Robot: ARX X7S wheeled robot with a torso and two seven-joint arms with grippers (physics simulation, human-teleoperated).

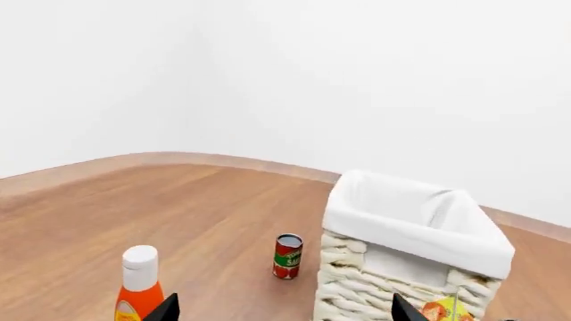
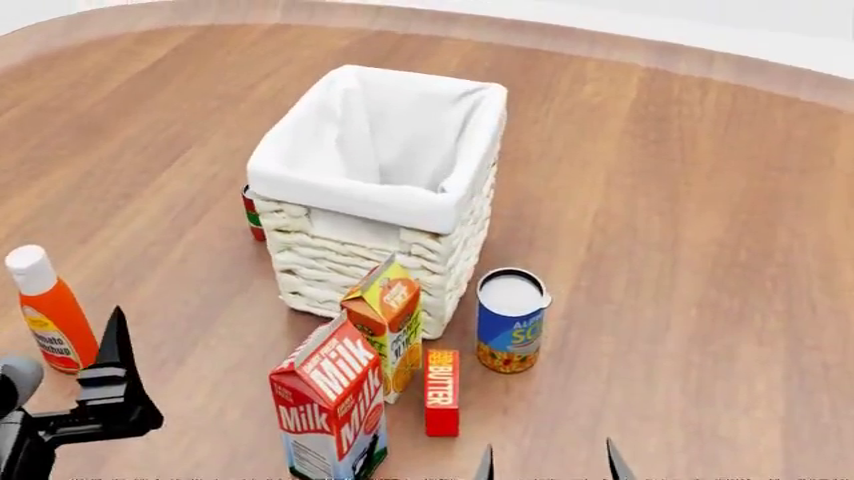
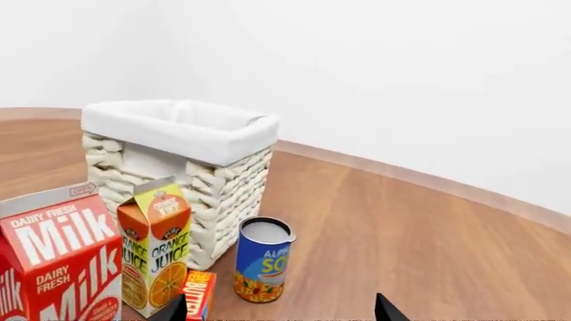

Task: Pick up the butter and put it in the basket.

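The butter (image 2: 442,392) is a slim red-orange box lying on the wooden floor between the milk carton and the soup can; it also shows in the right wrist view (image 3: 200,294). The basket (image 2: 378,215) is cream wicker with a white liner and stands behind it; it also shows in the left wrist view (image 1: 406,254) and the right wrist view (image 3: 178,174). My right gripper (image 2: 546,464) is open and empty at the bottom edge, right of the butter (image 3: 278,309). My left gripper (image 1: 278,309) is open and empty at the lower left, with one finger (image 2: 114,365) showing.
A milk carton (image 2: 334,410) and an orange juice carton (image 2: 387,325) stand left of the butter. A blue soup can (image 2: 511,320) stands to its right. An orange sauce bottle (image 2: 50,312) is at the far left. A red can (image 1: 287,256) stands beside the basket.
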